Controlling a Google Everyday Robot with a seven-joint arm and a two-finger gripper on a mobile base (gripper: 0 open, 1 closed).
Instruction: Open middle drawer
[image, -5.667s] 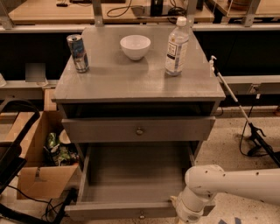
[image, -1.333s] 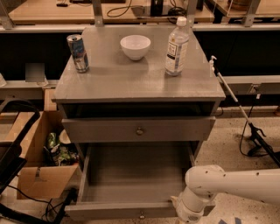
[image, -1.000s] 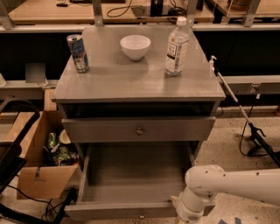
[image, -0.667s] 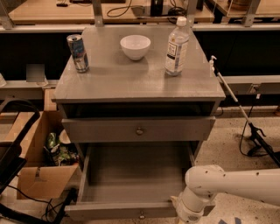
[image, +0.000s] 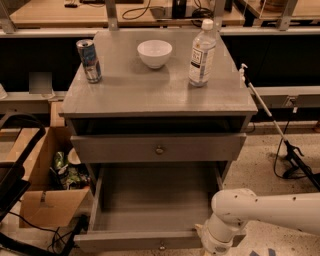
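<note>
The middle drawer (image: 200, 147) is a wide, low grey front with a small round metal knob (image: 159, 149), under the grey cabinet top (image: 150, 90). It sits in line with the cabinet frame, below a dark gap. The taller bottom drawer (image: 150, 200) below it is pulled far out and looks empty. My white arm (image: 265, 212) comes in from the right at the bottom. Its end (image: 217, 240) bends down by the open bottom drawer's front right corner. The gripper is below the picture's bottom edge, out of view.
On the cabinet top stand a drink can (image: 89, 60), a white bowl (image: 154, 53) and a water bottle (image: 201, 52). A cardboard box (image: 42, 200) with rubbish stands at the left. A thin rod (image: 265, 107) and cables (image: 290, 160) are at the right.
</note>
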